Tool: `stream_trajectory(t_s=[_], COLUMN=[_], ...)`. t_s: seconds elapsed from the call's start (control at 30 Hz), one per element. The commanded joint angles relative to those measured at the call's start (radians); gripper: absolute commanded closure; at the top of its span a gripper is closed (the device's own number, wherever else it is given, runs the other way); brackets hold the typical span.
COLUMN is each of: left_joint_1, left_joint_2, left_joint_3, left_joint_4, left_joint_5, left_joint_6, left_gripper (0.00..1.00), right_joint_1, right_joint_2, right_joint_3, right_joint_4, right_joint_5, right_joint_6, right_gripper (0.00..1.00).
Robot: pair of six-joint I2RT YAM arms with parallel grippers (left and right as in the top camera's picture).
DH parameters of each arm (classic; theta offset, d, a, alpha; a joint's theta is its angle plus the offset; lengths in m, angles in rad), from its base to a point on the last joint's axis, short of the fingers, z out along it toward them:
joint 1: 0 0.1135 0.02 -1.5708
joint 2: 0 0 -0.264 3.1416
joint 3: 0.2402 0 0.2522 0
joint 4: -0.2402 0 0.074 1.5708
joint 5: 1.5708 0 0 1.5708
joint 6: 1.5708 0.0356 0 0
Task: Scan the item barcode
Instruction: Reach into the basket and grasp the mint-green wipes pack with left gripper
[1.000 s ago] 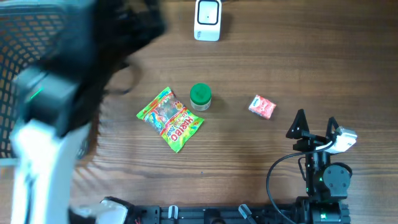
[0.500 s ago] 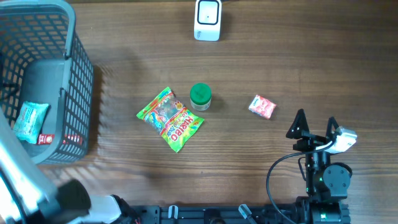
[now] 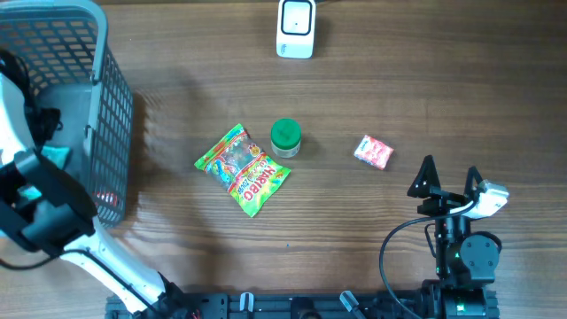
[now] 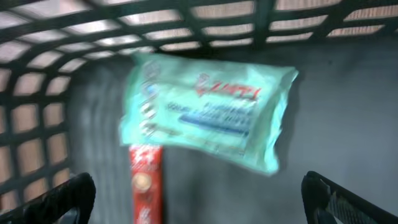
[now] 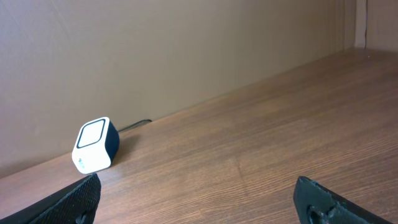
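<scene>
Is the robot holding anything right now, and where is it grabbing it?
Nothing is held. The left tool hangs open over the teal packet in the basket; the right tool is open too.

Blurred teal packet (image 4: pixel 205 112) lies inside basket (image 4: pixel 348 112) beside red item (image 4: pixel 145 180).

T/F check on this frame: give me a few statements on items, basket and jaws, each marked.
1. The green-lidded jar sits between the gummy bag and the pink packet. True.
2. The left jaws are open, over the basket. True.
3. The right jaws grip the pink packet. False: they stand open and empty, apart from it.
4. The basket is empty. False: it holds a teal packet.
5. No item touches the scanner. True.
</scene>
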Motion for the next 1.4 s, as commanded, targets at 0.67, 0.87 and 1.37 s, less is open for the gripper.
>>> stream_trajectory(t_s=[0.67,0.87,1.37], left_joint_1=[-0.002,-0.002,-0.105], left_joint_2=[0.172,0.155,-0.391], left_joint_3=[-0.106,-0.105,-0.092], left_joint_4=[0.058,-0.006,0.006], left_joint_5=[-0.078,-0.196,-0.127], left_joint_6=[0.16,0.159,0.141], left_gripper=[0.82,0.96,0.96], right_joint_1=[0.005,0.005,0.005], right_joint_2=[0.0,0.0,0.0], right_joint_3=[-0.001,-0.001,-0.001], right_joint_4=[0.003,0.003,0.003], right_joint_5=[-0.012,-0.012,-0.012], right_joint_6=[-0.017,-0.017,-0.017], right_gripper=[0.0,0.0,0.0])
